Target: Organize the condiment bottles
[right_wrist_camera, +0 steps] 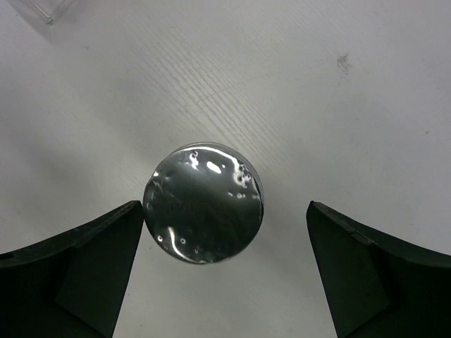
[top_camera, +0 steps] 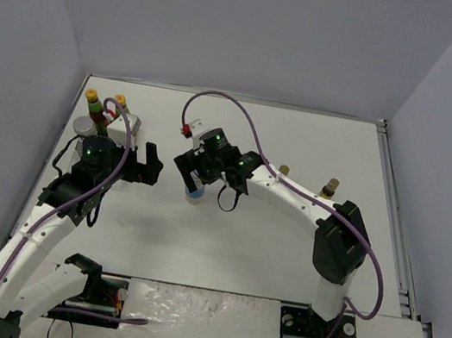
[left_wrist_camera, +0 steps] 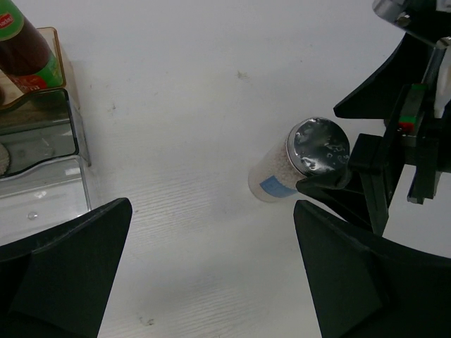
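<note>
A white blue-labelled jar with a silver lid [top_camera: 195, 192] stands upright on the table in the middle. My right gripper [top_camera: 195, 179] hovers over it, open. In the right wrist view the lid [right_wrist_camera: 203, 204] sits between the jaws, by the left finger [right_wrist_camera: 84, 260] and well apart from the right finger. My right gripper [right_wrist_camera: 225, 215] holds nothing. My left gripper [top_camera: 149, 166] is open and empty, left of the jar [left_wrist_camera: 299, 162]. Two dark orange-capped bottles [top_camera: 91, 99] [top_camera: 119, 103] stand in the clear tray [top_camera: 133, 125]. Two tiny yellow brown-capped bottles [top_camera: 283, 170] [top_camera: 329, 187] stand at the right.
The clear tray with its amber back [left_wrist_camera: 53, 120] sits at the back left, two dark bottles [left_wrist_camera: 25, 49] showing in it. A round silvery lid [top_camera: 82, 124] shows at the tray's left. White walls close in the table on three sides.
</note>
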Available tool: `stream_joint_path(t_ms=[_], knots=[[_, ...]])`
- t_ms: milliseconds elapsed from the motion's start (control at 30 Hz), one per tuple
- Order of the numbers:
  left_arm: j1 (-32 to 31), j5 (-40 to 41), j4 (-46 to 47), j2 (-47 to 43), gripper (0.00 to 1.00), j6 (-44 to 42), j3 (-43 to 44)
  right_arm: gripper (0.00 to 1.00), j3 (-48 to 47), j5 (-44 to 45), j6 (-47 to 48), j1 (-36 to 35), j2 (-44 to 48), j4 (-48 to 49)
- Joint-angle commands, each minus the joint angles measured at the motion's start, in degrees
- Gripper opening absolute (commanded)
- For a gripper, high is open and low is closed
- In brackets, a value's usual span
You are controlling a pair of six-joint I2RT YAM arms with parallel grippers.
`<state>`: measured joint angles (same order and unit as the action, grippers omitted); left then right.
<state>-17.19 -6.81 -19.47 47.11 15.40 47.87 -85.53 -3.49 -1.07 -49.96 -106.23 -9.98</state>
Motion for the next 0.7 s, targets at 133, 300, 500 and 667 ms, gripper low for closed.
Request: stream_joint_path(t_ms=[133,300,500,667], knots=[[-4.12,-3.15,8.31,4.33,0.97,1.58,2.16,1.00,5.81,7.89,-0.07,1.76,20.50,-0.65],[-9.91,0.43,10.55,8.86,0.97,1.50,4.23,1.00,13.63,12.89,-3.99,8.02,33.03,-1.76],[-15.01,3.13,15.05,14.56,0.97,2.44,5.02,1.00,20.78,19.01,-8.21,12.36,44.15,-2.05],[-18.49,7.19,16.95,20.52,0.97,2.26,5.81,1.00,23.32,20.58,-10.06,13.26,48.45,-2.09]])
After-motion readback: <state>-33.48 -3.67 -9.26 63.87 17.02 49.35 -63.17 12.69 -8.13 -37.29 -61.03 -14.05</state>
